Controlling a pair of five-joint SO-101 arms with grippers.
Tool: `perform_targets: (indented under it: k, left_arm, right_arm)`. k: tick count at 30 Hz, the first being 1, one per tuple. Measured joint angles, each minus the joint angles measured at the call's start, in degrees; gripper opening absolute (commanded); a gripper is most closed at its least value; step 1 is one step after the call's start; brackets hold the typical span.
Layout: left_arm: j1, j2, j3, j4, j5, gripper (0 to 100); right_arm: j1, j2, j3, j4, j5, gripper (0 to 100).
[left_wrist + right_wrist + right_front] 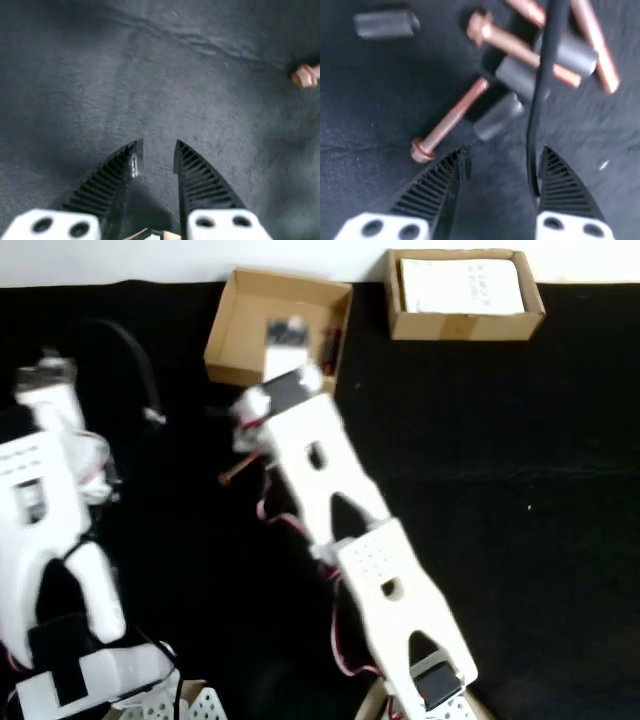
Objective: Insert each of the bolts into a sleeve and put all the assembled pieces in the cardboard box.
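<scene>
Tabletop (520, 490), covered in black cloth. Right arm (330, 470), stretched up to the cardboard box (235, 330), its tip overlapping the box's near wall in the high view. Left arm (40, 510), well apart from the box, off toward its left side. Cardboard box, open-topped, at the tabletop's far edge; contents too blurred to tell. Second box (465, 325), holding a white sheet, near the cardboard box on its right. Right gripper (503, 151), jaws wide apart with nothing between them, over a loose pile of bolts (452, 117) and sleeves (497, 117) on the cloth. Left gripper (158, 143), jaws slightly apart, over bare cloth. One bolt (237, 472), copper-coloured, lying short of the box beside the right arm. Cable (545, 75), black, thin, crossing the pile.
</scene>
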Motion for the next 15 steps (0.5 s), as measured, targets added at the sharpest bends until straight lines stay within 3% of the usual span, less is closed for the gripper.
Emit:
perform_targets:
  k: [9,15]
  left_arm:
    - [-0.53,0.18,-0.44,0.00,0.00,12]
    - [-0.53,0.18,-0.44,0.00,0.00,12]
  right_arm:
    - [0.97,0.00,6.59,-6.59,-12.48,20.9]
    - [1.05,0.00,12.04,-12.57,-14.24,20.9]
